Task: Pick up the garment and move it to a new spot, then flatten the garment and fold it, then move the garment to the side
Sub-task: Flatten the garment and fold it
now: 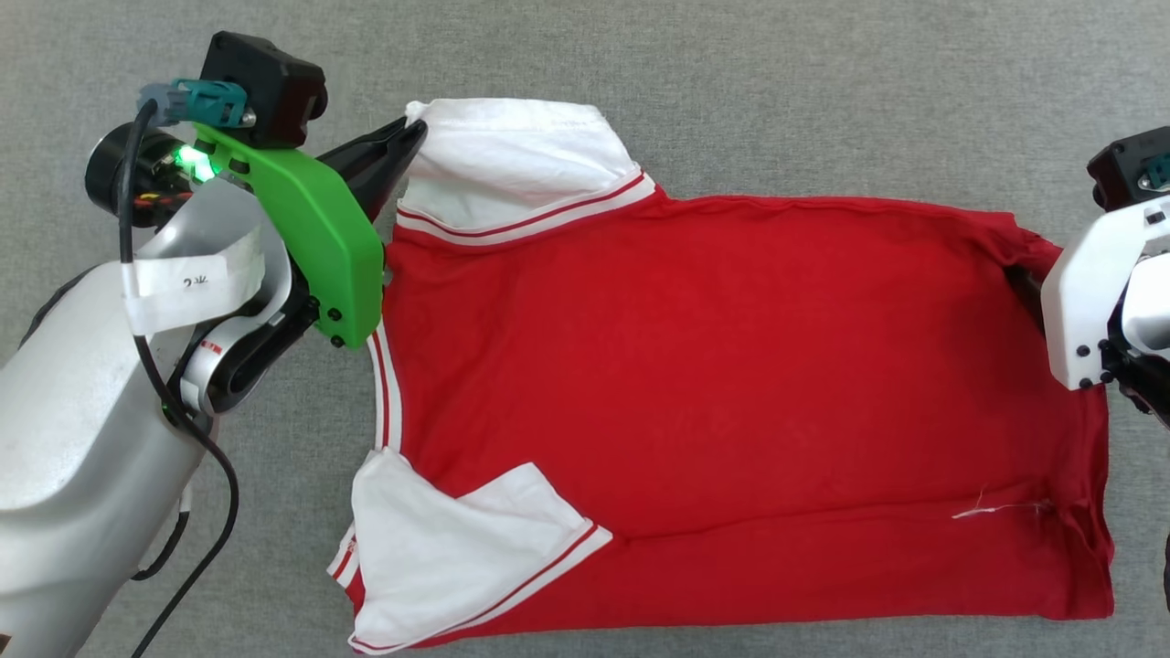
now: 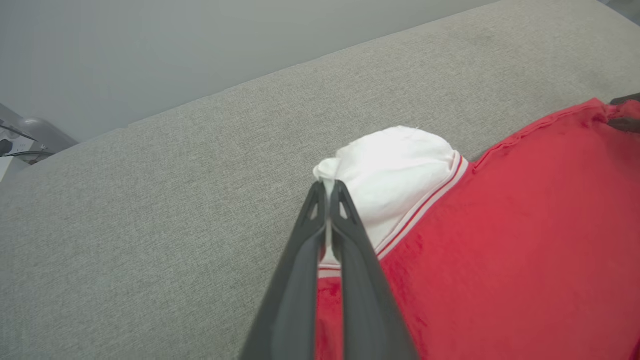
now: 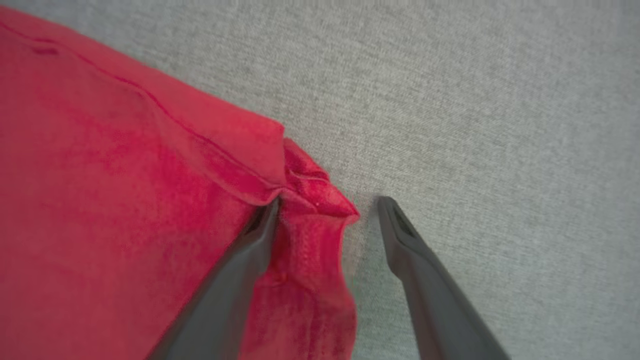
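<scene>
Garment [image 1: 731,411], a red shirt with white sleeves, lies mostly flat across the middle of my head view on a grey cloth surface [image 1: 731,55]. Its neck end points to 9 o'clock and its hem to 3 o'clock. One sleeve [image 1: 512,155] sits at 11 o'clock, sticking out past the red edge. The other sleeve [image 1: 439,548] sits at 7 o'clock, folded in over the red body.

My left gripper [image 1: 413,135] is at 10 o'clock, with its fingers pressed together on the outer corner of the 11 o'clock sleeve. The left wrist view shows a sliver of white cloth pinched between them.

My right gripper [image 3: 327,202] is at the 3 o'clock edge, by the far hem corner [image 3: 310,185]. Its fingers are spread wide. One is tucked against the bunched red corner, and the other sits over bare grey surface just beside it.
</scene>
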{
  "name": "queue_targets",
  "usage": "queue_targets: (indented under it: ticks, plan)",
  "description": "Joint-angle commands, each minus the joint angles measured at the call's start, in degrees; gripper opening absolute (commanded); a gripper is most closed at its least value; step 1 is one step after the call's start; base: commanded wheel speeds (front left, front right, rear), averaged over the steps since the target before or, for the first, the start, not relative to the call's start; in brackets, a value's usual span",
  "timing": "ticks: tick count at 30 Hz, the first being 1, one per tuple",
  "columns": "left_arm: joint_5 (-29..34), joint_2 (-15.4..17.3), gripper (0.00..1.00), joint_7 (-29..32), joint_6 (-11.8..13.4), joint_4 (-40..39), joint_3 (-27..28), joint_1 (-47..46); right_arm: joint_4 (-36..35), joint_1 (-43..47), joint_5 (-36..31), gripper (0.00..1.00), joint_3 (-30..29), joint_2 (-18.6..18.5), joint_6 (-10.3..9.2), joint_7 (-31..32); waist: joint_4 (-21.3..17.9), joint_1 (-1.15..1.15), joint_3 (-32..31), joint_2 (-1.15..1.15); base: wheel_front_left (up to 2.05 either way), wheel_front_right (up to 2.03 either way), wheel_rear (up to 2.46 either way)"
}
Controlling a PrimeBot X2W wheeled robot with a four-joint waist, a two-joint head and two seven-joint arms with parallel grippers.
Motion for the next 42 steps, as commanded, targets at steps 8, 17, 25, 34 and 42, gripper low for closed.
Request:
queue_targets:
  ticks: [8, 17, 25, 34, 42]
  plan:
    - [0.29, -0.40, 0.00, -1.18, 0.00, 0.96, -0.14, 0.11, 2.39, -0.39, 0.29, 1.00, 6.12, -1.88, -0.04, -2.25, 0.39, 0.00, 1.38, 0.64, 0.00, 0.00, 0.00]
    - [-0.07, -1.26, 0.00, -3.27, -0.18, 4.57, -0.26, 0.95, 6.78, -0.63, 0.48, 0.00, 3.22, -1.65, -0.04, -9.68, 0.77, 0.00, -0.54, 0.64, 0.00, 0.00, 0.00]
    - [-1.04, -2.20, 0.00, -5.63, 0.11, 6.86, -0.58, 4.23, 9.13, 3.34, 0.48, 0.00, -3.94, 1.88, -0.04, -19.09, 0.98, 0.00, -5.43, 0.64, 0.00, 0.00, 0.00]
    - [-2.85, -2.32, 0.00, -7.81, 1.92, 3.96, -0.90, 11.42, 6.20, 10.37, 2.01, 0.00, -7.81, 2.90, -0.04, -29.58, 2.15, 0.00, -11.49, 0.64, 0.00, 0.00, 0.00]
    - [-4.52, -0.23, 0.00, -7.91, 5.71, -3.52, -1.36, 21.02, 0.74, 18.22, 6.42, 0.00, -6.31, -0.23, -0.04, -34.42, 3.82, 0.00, -15.45, 0.64, 0.00, 0.00, 0.00]
